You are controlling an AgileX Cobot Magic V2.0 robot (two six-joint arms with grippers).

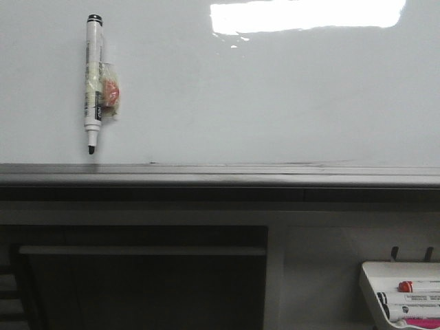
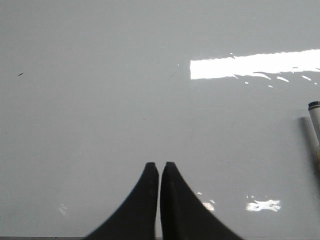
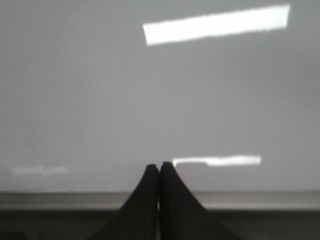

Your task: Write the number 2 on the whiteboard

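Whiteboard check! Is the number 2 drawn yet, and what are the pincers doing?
Left pincer shut, empty. Right pincer shut, empty. Whiteboard blank, no 2 yet. Marker stuck on board, uncapped, tip down; nothing blocking.

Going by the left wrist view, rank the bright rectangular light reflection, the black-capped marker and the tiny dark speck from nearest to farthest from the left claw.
1. Bright rectangular light reflection, on the marker's side of the left claw.
2 and 3. Black-capped marker at one edge of the view, tiny dark speck towards the opposite edge: too close to call.

Dark open cabinet [image 1: 141,285] below, pale panel [image 1: 320,275] beside it
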